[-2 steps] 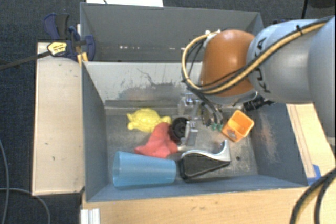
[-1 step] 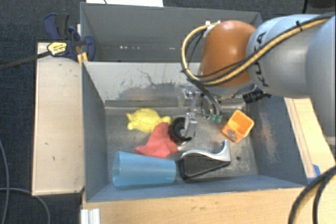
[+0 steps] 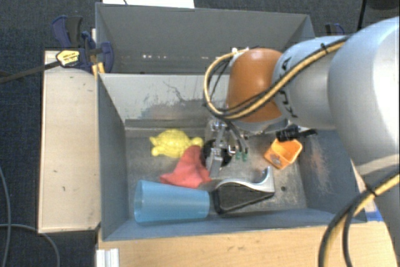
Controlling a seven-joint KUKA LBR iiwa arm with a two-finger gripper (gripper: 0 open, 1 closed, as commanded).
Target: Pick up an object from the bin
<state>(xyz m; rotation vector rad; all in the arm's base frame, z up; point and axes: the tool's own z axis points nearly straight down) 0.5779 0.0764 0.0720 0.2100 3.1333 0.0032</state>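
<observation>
My gripper (image 3: pixel 215 156) hangs low in the middle of the bin, below the orange wrist cover. Its fingers reach down at the right edge of a crumpled red cloth (image 3: pixel 185 171). Just left of it lies a yellow soft toy (image 3: pixel 170 142). In front of the gripper sits a black and silver scoop-like tool (image 3: pixel 244 192) on the bin floor. A small orange cup (image 3: pixel 283 152) lies to the gripper's right.
A light blue plastic cup (image 3: pixel 170 201) lies on its side along the front wall, touching the red cloth and the black tool. The arm covers the bin's right side. Bare floor shows at the back left.
</observation>
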